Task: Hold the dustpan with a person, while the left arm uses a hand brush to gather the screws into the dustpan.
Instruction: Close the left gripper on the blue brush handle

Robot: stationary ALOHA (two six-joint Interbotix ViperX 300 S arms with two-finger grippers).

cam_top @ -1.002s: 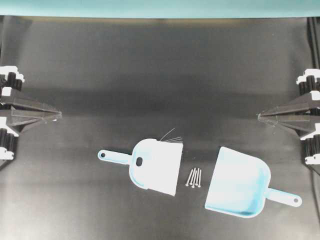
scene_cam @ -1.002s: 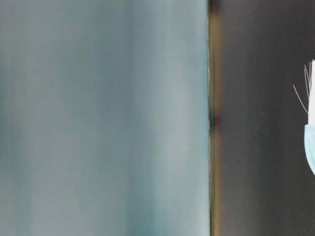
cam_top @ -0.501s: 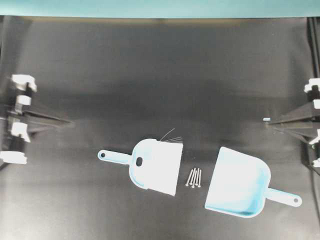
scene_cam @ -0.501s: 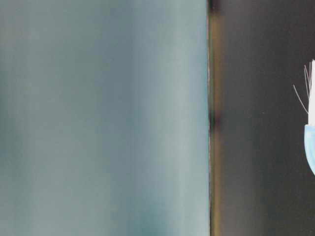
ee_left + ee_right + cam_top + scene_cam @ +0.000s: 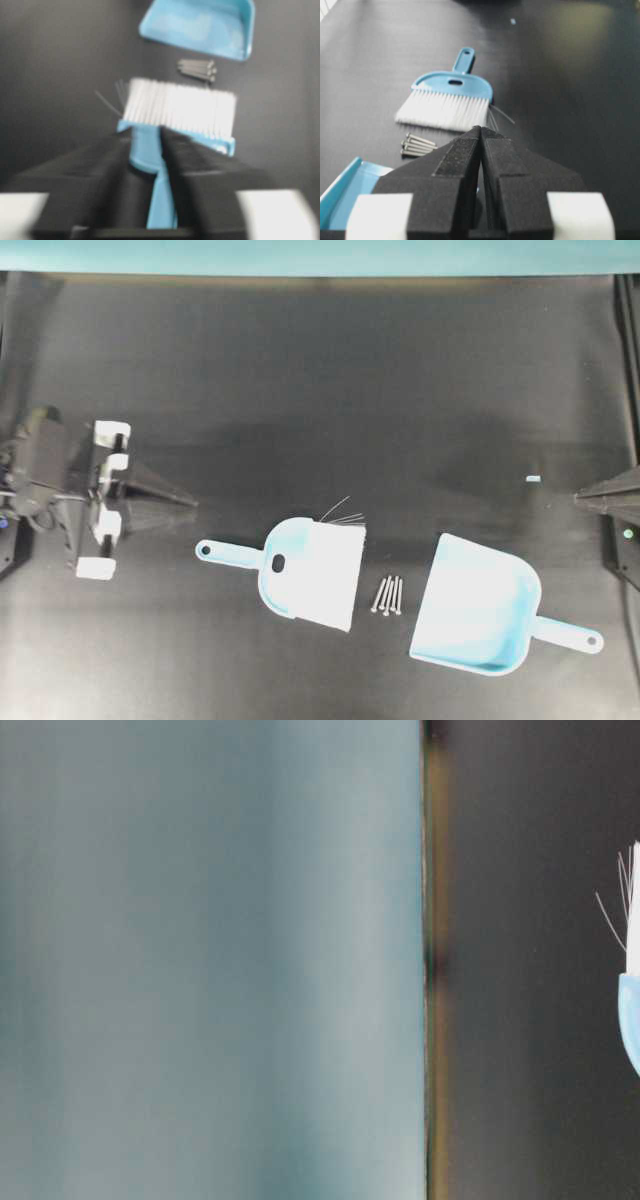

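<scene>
Layout reads as staged for a single short sweep. The hand brush lies flat on the black table, bristles facing the dustpan and thin handle pointing out toward the left arm, presumably so that arm can take the handle without reaching across anything. The screws, a tight bundle of about five, sit in the gap between bristle edge and the dustpan's straight front lip, touching neither; a push from the brush should carry them straight in. The dustpan's handle points toward the right side, away from the screws, which leaves it free for a steadying hold. No person's hand shows in any view, so the dustpan rests unsupported. The left gripper is well short of the brush handle and grasps nothing; in the left wrist view its fingers stand slightly parted, the handle visible through the slot, lined up for approach. The right gripper sits at the right table edge, fingers pressed together on nothing, apart from the dustpan. Table-level view shows only a sliver of bristles and blue plastic. Judgement: pick-up of the brush not yet made.
</scene>
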